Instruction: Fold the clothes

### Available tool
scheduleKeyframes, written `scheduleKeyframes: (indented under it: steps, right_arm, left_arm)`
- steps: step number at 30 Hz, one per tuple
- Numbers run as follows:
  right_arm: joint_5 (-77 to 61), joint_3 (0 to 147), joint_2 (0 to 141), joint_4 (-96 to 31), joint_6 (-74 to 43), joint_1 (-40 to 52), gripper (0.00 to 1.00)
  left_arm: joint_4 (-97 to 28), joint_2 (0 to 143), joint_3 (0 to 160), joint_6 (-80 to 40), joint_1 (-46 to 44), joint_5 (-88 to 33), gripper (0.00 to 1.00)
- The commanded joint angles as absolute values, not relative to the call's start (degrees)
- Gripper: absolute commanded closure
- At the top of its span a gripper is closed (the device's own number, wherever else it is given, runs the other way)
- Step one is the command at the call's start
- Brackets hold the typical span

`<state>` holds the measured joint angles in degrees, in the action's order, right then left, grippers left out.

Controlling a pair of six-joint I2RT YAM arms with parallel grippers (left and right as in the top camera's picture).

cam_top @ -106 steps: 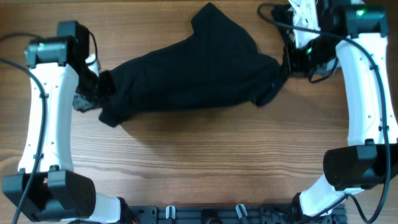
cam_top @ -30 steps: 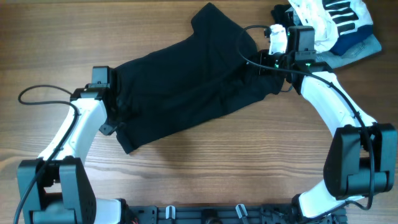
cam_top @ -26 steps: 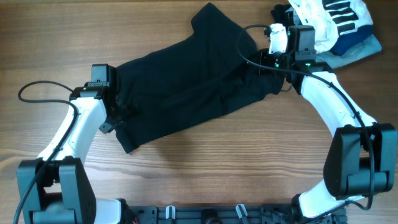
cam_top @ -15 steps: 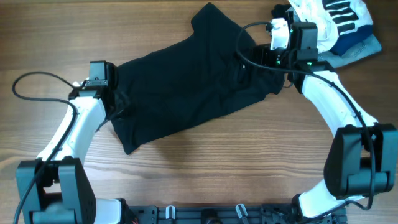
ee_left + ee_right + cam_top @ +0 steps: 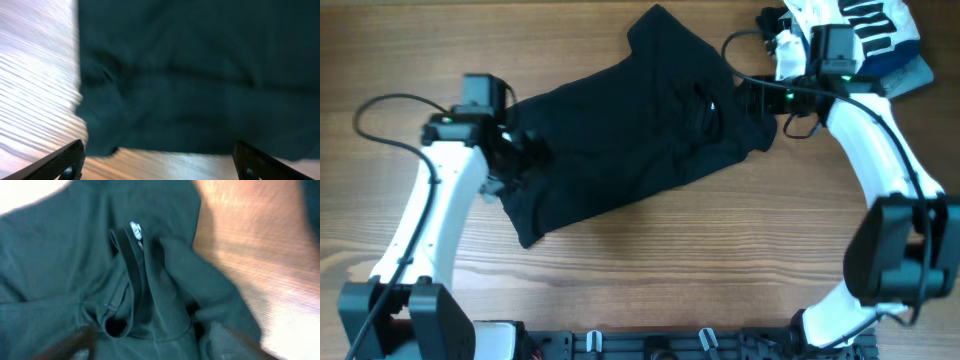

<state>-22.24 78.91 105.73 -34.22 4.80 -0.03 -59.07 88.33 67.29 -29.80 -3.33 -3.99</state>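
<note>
The clothes (image 5: 630, 140), one large black garment, lie crumpled across the middle of the table. In the left wrist view the clothes (image 5: 200, 75) fill the top, their hem just ahead of my fingertips. My left gripper (image 5: 520, 152) hovers over the garment's left end; seen from the left wrist, this gripper (image 5: 160, 170) is open wide, with only bare wood between the fingers (image 5: 65, 160). My right gripper (image 5: 756, 100) is over the garment's right end. From the right wrist, that gripper (image 5: 155, 347) is open above the collar and white label (image 5: 135, 230), holding nothing.
A white garment with black stripes (image 5: 860, 20) lies on a light-blue denim piece (image 5: 912, 70) at the back right corner, close behind my right arm. A black cable (image 5: 380, 108) loops over the table at the left.
Both grippers have opened and let go of the garment. The left arm came down and pulled back a little. The right arm drew back towards the striped pile. The garment's front edge came down nearer to me.
</note>
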Motion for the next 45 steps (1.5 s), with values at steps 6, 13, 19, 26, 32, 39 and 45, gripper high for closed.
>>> scheduleKeyframes:
  steps: [6, 13, 19, 26, 32, 39, 45]
  right_arm:
    - [-21.37, 79.40, 113.60, -30.87, 5.15, 4.29, 0.91]
    - [-3.31, 79.40, 117.36, -36.32, -13.17, 4.10, 0.96]
    - [2.87, 79.40, 116.99, -47.94, -19.75, 2.92, 0.96]
    - [3.27, 79.40, 115.87, -63.46, -22.37, 1.67, 0.96]
    - [3.86, 79.40, 105.32, -71.92, -21.02, 1.69, 0.96]
    - [-7.07, 80.73, 84.09, -67.42, -7.14, 1.69, 0.54]
    - [-10.33, 89.36, 87.44, -53.45, 0.12, 1.69, 0.34]
  left_arm:
    - [-48.69, 89.06, 59.24, -33.26, -9.47, -6.76, 0.13]
    - [-47.24, 89.06, 59.24, -33.21, -9.47, 3.99, 0.04]
    - [-45.69, 89.06, 59.24, -33.01, -9.47, 8.49, 0.00]
    - [-45.60, 89.06, 59.24, -31.70, -9.47, 8.93, 0.00]
    - [-45.71, 89.03, 59.24, -31.68, -9.47, 9.10, 0.00]
    - [-48.07, 87.64, 66.26, -25.15, -9.47, 5.61, 0.00]
    - [-48.23, 89.12, 82.54, -19.38, -6.28, 3.22, 0.00]
